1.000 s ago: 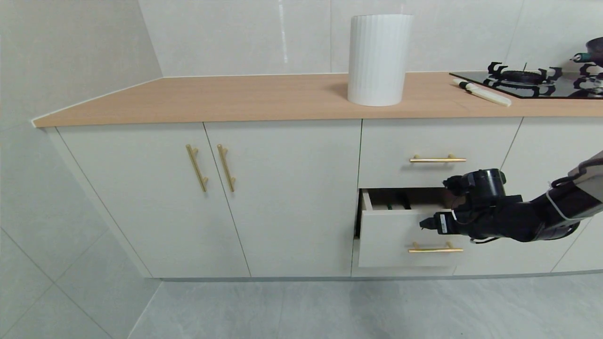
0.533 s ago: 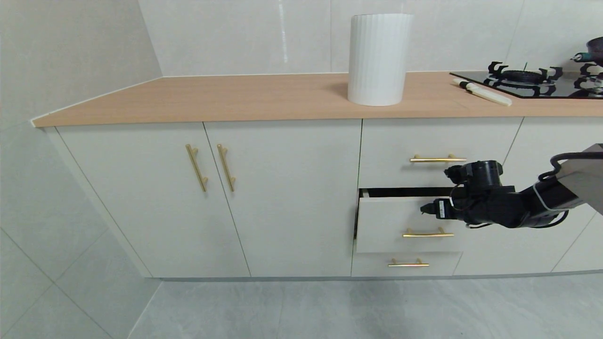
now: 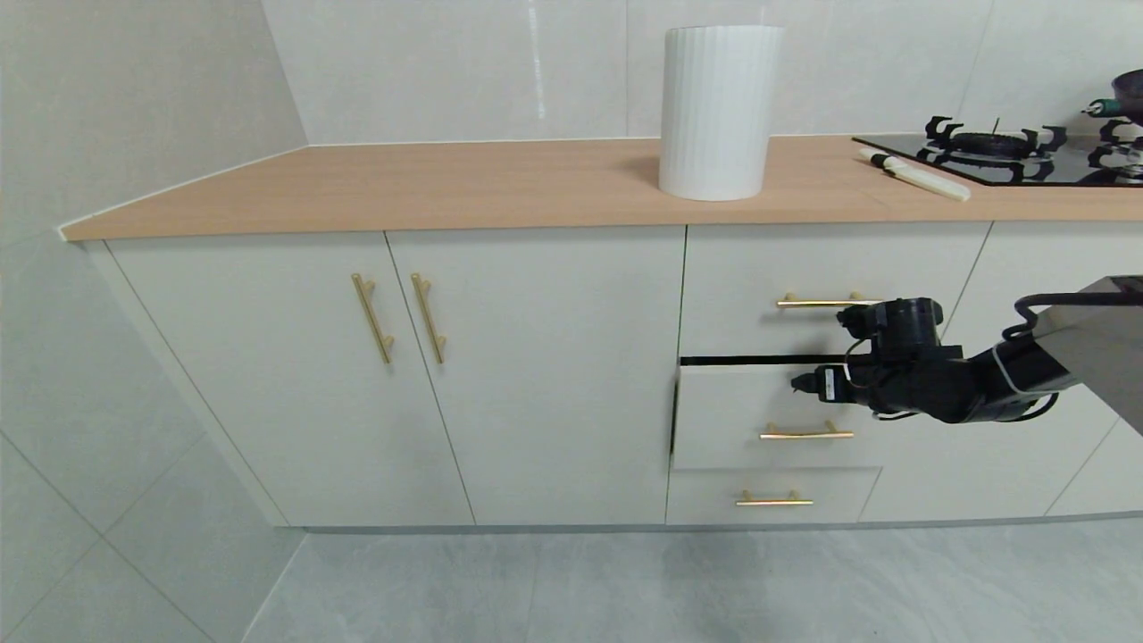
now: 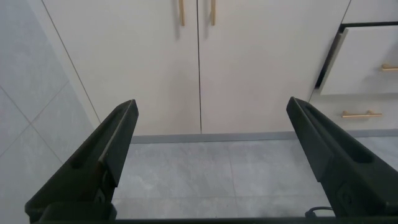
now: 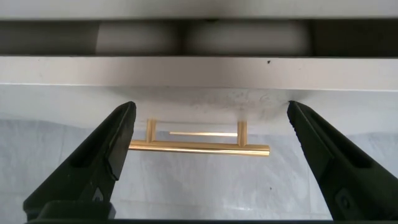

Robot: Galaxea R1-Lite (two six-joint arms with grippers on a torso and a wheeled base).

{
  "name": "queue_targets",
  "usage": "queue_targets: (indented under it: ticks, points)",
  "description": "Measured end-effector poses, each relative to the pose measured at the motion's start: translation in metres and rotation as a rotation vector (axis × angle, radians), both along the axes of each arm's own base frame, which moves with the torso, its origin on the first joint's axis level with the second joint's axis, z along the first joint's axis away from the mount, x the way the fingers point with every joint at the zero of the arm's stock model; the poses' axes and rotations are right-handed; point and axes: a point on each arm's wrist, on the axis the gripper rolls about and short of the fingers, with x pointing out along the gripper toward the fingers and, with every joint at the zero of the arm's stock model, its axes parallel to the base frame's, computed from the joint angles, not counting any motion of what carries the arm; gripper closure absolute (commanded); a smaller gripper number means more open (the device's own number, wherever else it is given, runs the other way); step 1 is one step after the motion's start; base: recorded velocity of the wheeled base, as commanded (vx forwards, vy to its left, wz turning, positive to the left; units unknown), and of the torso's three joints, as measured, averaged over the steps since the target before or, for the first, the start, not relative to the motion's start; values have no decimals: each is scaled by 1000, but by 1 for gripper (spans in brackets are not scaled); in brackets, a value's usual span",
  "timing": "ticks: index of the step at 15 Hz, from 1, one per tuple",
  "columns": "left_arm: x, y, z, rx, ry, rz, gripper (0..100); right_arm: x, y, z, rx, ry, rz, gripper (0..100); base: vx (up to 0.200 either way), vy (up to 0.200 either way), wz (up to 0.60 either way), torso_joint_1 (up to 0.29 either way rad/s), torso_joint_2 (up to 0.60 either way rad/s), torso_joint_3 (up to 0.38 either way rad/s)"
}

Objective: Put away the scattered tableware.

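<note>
Cream-coloured long utensil (image 3: 915, 177), shaped like a knife with a dark end, lies flat on the light wooden countertop (image 3: 446, 183). It is at 3 o'clock from the tall white ribbed cylinder (image 3: 714, 112), just beside the front corner of the black gas hob (image 3: 1009, 154) and near the front edge of the countertop. Its long axis runs from 10 o'clock to 4 o'clock in the head view, and the dark end points to 10 o'clock, toward the wall. A wide stretch of countertop runs from the cylinder at 9 o'clock to the wall corner.

Under the countertop, the off-white middle drawer (image 3: 750, 406) stands a little out of the cabinet. A thin dark gap shows along its top edge and its left edge. Its brass bar handle (image 3: 806, 434) lies horizontal. The upper drawer (image 3: 804, 263) and the low bottom drawer (image 3: 696, 500) sit flush.

The right gripper (image 3: 799, 382) is at the middle drawer's front, at 12 o'clock from the handle. Its fingers are spread wide and hold nothing. I cannot tell if they touch the panel.

The left gripper (image 4: 211, 109) is also spread wide, with nothing in it. It points level toward the two off-white cabinet doors (image 3: 402, 375), which are at 9 o'clock from the drawers.
</note>
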Motion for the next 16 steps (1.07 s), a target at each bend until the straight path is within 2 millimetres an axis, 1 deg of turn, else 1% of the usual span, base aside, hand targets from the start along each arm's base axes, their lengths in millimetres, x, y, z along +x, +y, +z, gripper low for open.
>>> queue_targets:
  ticks: [4,7,10,13,16]
  points:
    - [0,0,0,0,0,0,0,6,0,-4,0,-51,-9,0,0,0,0,0,0,0]
    - [0,0,0,0,0,0,0,10,1,-12,-4,-81,-20,0,0,0,0,0,0,0]
    - [0,0,0,0,0,0,0,16,1,-17,-12,-150,-46,0,0,0,0,0,0,0]
    - [0,0,0,0,0,0,0,18,1,-25,-15,-146,-55,0,0,0,0,0,0,0]
    - [0,0,0,0,0,0,0,20,1,-25,-13,-161,-56,0,0,0,0,0,0,0]
